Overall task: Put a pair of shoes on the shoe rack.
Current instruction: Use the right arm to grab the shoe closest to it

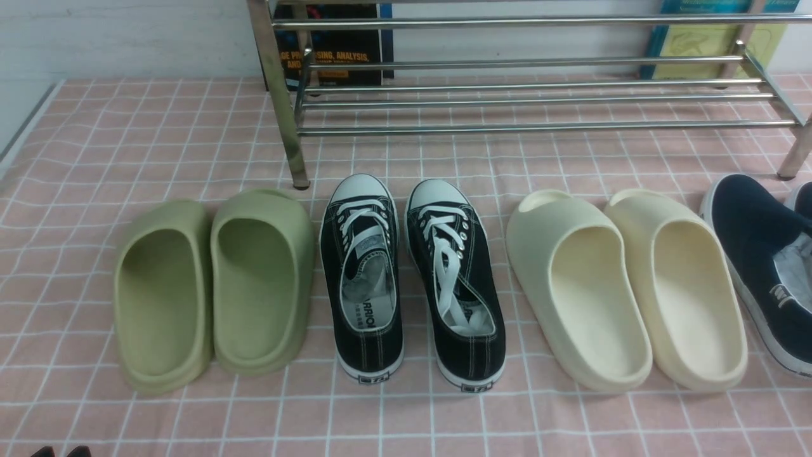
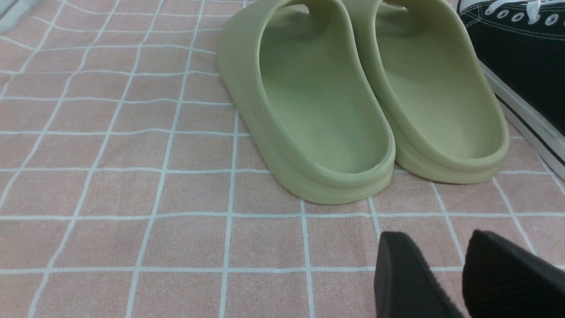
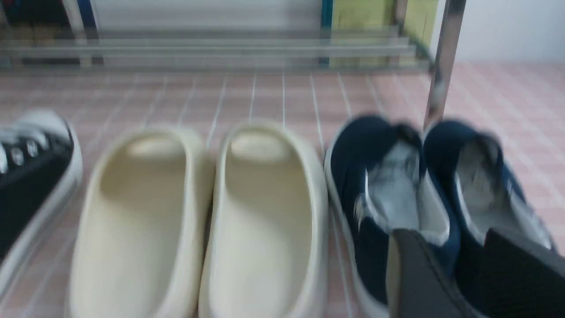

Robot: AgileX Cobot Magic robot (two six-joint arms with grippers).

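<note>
Rack point(image 1: 279, 95): stood at tabletop's point(image 1: 127, 127) far side; books point(image 1: 336, 57) seen behind.
Shoes point(image 3: 357, 150): set on tabletop at row's right end, beside cream slides point(image 1: 583, 279).
Tabletop: covered with pink checked cloth.
Left tool point(image 2: 441, 247): parted; nothing gripped.
Right tool point(image 3: 450, 247): parted over shoes; contact cannot be told.

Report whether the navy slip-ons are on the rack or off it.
Off. Both navy slip-ons sit on the pink cloth in front of the shoe rack, whose visible rails are bare.
</note>
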